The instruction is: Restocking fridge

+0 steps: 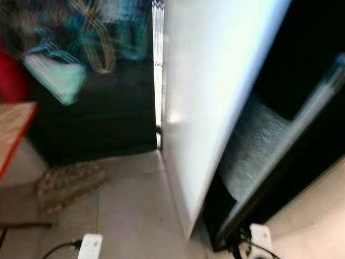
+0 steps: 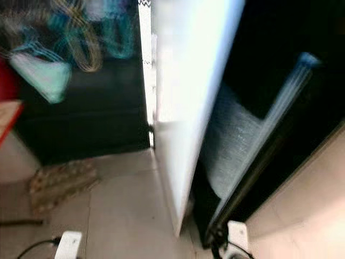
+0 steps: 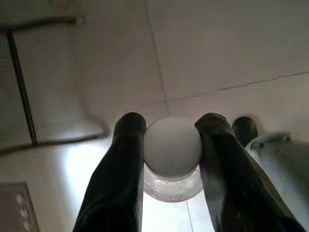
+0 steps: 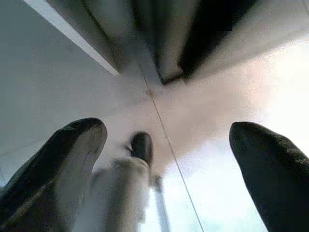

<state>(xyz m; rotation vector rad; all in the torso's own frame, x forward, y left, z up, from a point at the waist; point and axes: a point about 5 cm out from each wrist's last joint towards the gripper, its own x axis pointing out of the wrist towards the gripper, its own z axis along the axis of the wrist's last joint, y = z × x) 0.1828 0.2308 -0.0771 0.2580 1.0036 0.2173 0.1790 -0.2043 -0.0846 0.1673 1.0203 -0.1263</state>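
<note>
While clamped by left hand: bottle.

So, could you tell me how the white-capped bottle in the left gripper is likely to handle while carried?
The bottle looks like clear plastic, so probably light yet slippery. The left gripper pinches only its rounded cap, so it may swing or slip. Round-bodied, it would likely roll if dropped.

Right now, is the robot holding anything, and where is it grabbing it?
Yes. The left gripper holds a clear bottle by its white cap, one black finger on each side. The right gripper is open and holds nothing.
</note>
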